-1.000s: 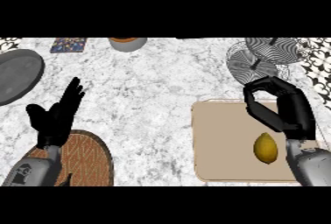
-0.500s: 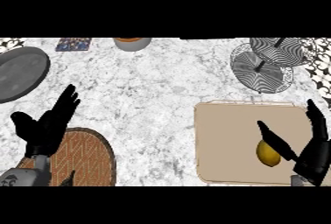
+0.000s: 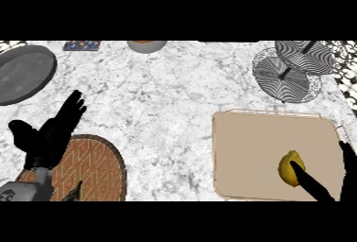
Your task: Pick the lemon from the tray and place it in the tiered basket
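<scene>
Lemon [image 3: 289, 166] lies on tray [image 3: 251, 151], lower right of counter [image 3: 167, 94]. R hand [image 3: 322, 185] at the lemon, fingers straight, thumb touching its near side. L hand [image 3: 47, 134] resting open, fingers up, over brown mat [image 3: 94, 165]. Tiered basket [image 3: 293, 70] top right, beyond tray. Grey plate [image 3: 24, 73] top left.

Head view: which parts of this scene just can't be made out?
- Right hand: only fingers show; the lower edge cuts off the palm.
- Lemon on the tray: a finger covers its lower right, so contact is unclear.
- Bowl: cut by the upper edge, contents hidden.
- Tiered basket: patterned tiers, depth unreadable.
</scene>
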Controlling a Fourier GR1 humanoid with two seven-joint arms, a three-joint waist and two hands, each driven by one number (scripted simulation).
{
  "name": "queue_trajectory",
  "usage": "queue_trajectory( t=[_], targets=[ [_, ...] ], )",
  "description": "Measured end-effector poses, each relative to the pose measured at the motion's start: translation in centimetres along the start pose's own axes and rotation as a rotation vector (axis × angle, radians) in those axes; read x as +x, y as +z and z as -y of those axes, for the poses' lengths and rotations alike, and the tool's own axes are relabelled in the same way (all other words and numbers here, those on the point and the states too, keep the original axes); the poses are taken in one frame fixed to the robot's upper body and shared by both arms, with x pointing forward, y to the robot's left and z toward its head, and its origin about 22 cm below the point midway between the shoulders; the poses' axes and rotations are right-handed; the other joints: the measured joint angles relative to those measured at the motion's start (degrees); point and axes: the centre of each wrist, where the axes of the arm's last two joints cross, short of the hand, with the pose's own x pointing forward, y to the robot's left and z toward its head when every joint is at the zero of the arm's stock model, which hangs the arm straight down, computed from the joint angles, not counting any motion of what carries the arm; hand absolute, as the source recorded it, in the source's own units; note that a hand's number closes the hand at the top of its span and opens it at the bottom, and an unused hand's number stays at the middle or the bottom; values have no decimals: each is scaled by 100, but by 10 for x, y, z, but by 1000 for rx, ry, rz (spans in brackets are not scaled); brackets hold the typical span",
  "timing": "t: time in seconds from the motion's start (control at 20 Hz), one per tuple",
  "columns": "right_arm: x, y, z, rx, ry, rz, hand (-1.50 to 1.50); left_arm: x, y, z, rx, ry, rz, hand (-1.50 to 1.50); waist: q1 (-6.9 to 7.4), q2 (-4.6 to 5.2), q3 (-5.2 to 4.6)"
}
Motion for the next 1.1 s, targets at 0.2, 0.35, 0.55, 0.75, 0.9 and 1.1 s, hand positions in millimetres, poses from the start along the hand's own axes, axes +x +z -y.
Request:
queue_trajectory(
  t=[0.2, 0.35, 0.55, 0.75, 0.9, 1.1],
  targets=[
    [17, 12, 7, 167, 120, -86, -150, 1, 2, 3, -16, -4, 0, 0, 110, 2, 4],
    [50, 17, 13, 228, 180, -131, -150, 4, -1, 1, -20, -5, 4, 0, 141, 1, 25],
    [99, 18, 19, 222, 232, -149, -150, 7, 0, 2, -32, -1, 5, 0, 164, -3, 60],
    [124, 19, 13, 207, 251, -154, -150, 2, 8, 0, -31, 5, 3, 0, 156, -8, 80],
    [129, 16, -2, 214, 277, -183, -150, -4, 8, -2, -31, 10, 1, 0, 134, -1, 89],
    [122, 9, -18, 224, 318, -231, -150, -1, 5, 0, -21, 9, 3, 0, 97, -2, 98]
  ],
)
